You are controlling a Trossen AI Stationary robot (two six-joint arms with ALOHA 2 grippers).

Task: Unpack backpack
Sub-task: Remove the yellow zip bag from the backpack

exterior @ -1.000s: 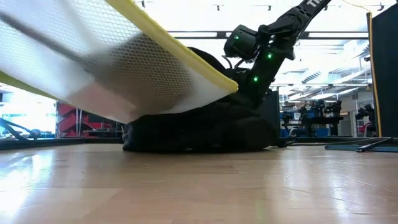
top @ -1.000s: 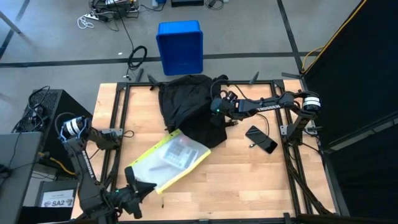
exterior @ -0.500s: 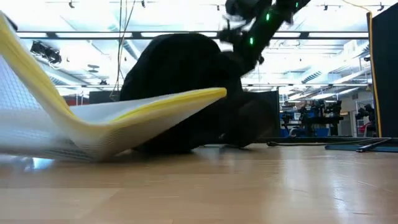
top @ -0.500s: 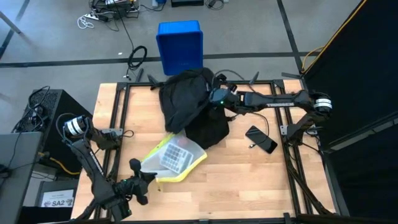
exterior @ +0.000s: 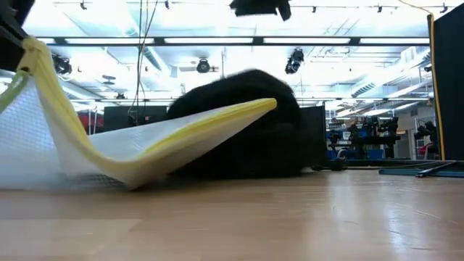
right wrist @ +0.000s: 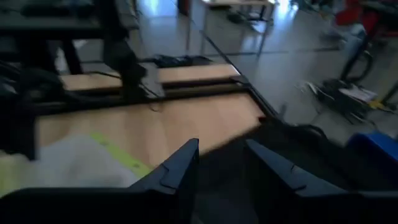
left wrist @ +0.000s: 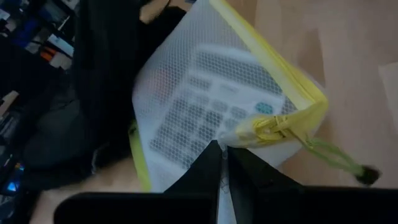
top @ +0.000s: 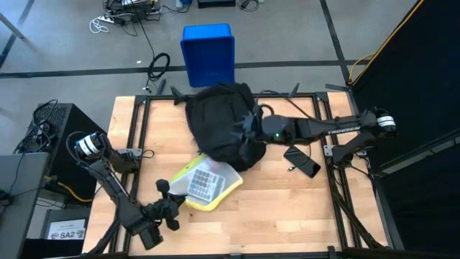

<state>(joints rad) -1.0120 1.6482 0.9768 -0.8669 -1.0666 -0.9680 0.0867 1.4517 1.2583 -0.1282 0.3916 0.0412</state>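
Left gripper (top: 167, 209) clamps the mesh pouch (top: 205, 180) by its near-left corner (calculator inside). The backpack (top: 223, 122) sits far-centre, the pouch's far edge against it. Right gripper (top: 249, 129), nearer the pack, seems to pinch its right flank, fingers part-closed.

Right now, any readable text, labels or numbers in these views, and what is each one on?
"SA2": on a white label on the gear on the floor, left of the table.
Right arm: white lettering along the link, too small to read.
Calculator inside the mesh pouch: key and face markings blurred, unreadable.
Nothing else legible in any view.
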